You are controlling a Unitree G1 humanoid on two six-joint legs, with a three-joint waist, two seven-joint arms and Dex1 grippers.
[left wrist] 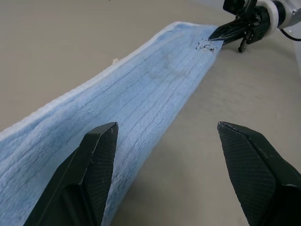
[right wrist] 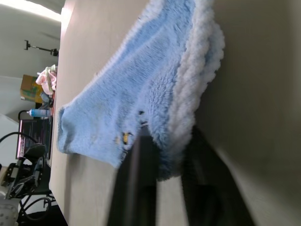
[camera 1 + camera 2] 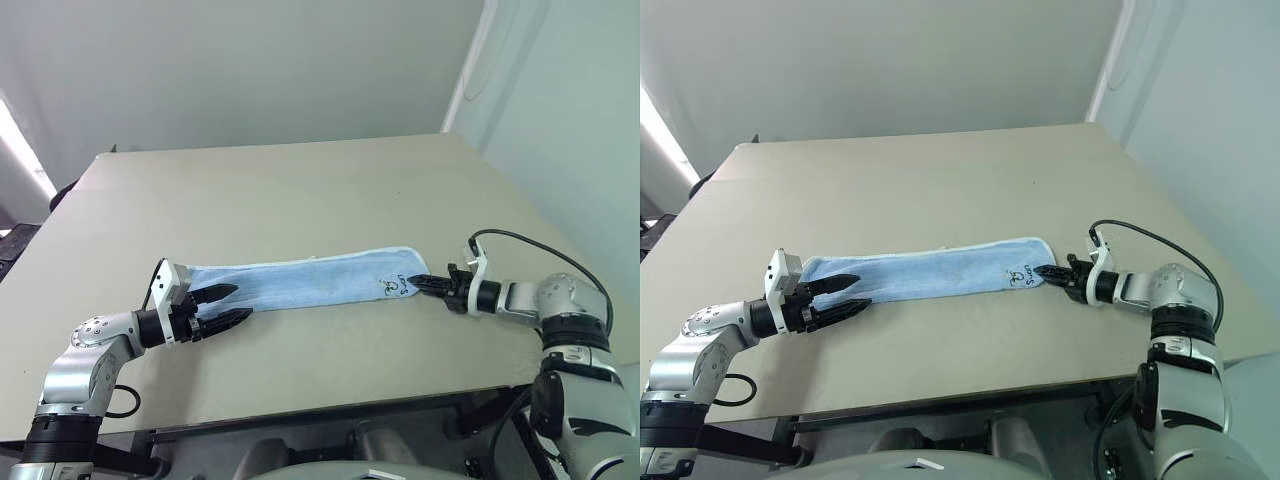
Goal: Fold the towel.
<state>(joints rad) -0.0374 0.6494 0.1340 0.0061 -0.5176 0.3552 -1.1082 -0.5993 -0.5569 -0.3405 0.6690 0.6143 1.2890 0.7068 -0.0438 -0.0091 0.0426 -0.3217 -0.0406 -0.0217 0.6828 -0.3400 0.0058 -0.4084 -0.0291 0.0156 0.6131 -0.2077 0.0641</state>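
Observation:
The towel (image 3: 300, 283) is light blue and lies on the tan table (image 3: 300, 190) as one long, narrow strip running left to right. A small dark embroidered mark (image 3: 392, 285) sits near its right end. My left gripper (image 3: 240, 302) is open at the strip's left end, with one finger over the cloth and the other on the bare table beside it. In the left wrist view its fingers (image 1: 101, 141) stand wide apart, the towel (image 1: 117, 108) stretching away under one of them. My right gripper (image 3: 416, 283) is shut on the towel's right end, the whitish border (image 2: 188, 108) pinched between its fingers.
The table's front edge (image 3: 330, 410) runs just behind both arms, and its right edge (image 3: 540, 215) slants away beside my right arm. A black cable (image 3: 530, 245) loops above my right wrist. Off the table's far left side stands clutter (image 2: 40, 94).

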